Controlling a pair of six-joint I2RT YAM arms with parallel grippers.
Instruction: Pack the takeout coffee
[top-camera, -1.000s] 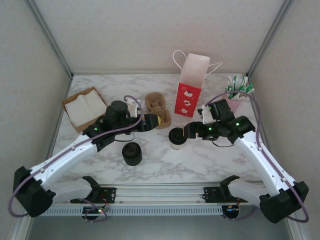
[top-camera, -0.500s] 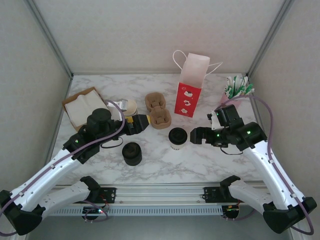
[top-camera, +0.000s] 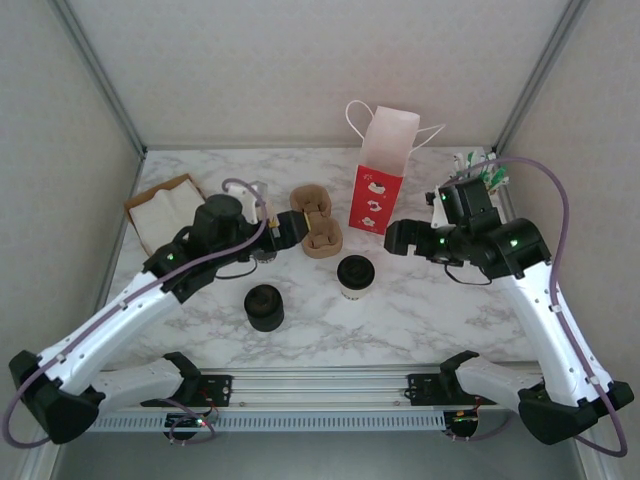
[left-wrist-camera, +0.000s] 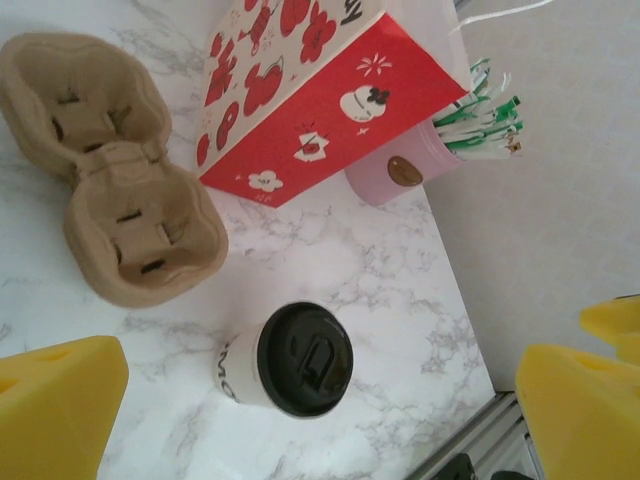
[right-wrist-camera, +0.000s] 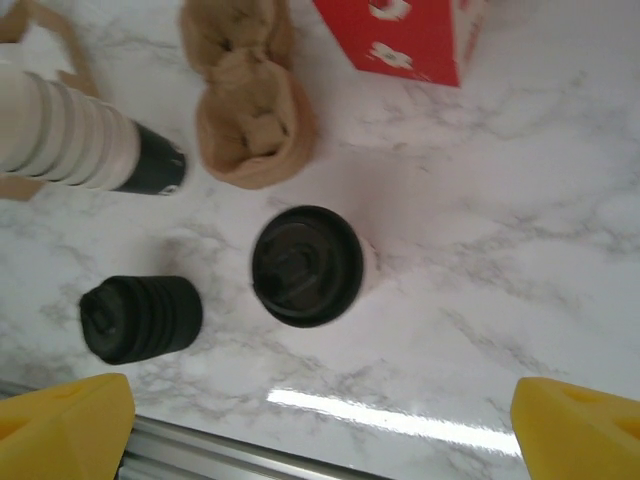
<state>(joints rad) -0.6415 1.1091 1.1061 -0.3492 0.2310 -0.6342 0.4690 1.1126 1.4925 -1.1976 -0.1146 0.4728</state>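
Note:
The takeout coffee (top-camera: 355, 276), a small cream cup with a black lid, stands upright on the marble table in front of the red-and-white bag (top-camera: 378, 190). My left gripper (top-camera: 290, 228) hovers over the brown cup carrier (top-camera: 318, 225), open, up and left of the coffee. My right gripper (top-camera: 396, 238) hangs open to the coffee's upper right, beside the bag. In the left wrist view the coffee (left-wrist-camera: 300, 358) lies between the yellow fingers (left-wrist-camera: 55, 405), apart from both. The right wrist view looks down on the coffee (right-wrist-camera: 308, 265), well clear of its fingertips (right-wrist-camera: 580, 430).
A squat black stack of lids (top-camera: 264, 307) stands left of the coffee. A stack of lidless cream cups (right-wrist-camera: 75, 145) lies beyond it. A napkin tray (top-camera: 165, 210) sits at far left, and a pink cup of stirrers (left-wrist-camera: 400, 175) to the right of the bag. The table's rail (top-camera: 320, 385) runs along the near edge.
My right gripper has drawn back from the coffee, up and to the right, opening. My left gripper pulled back, then came forward over the carrier, opening wide. The coffee has stayed put.

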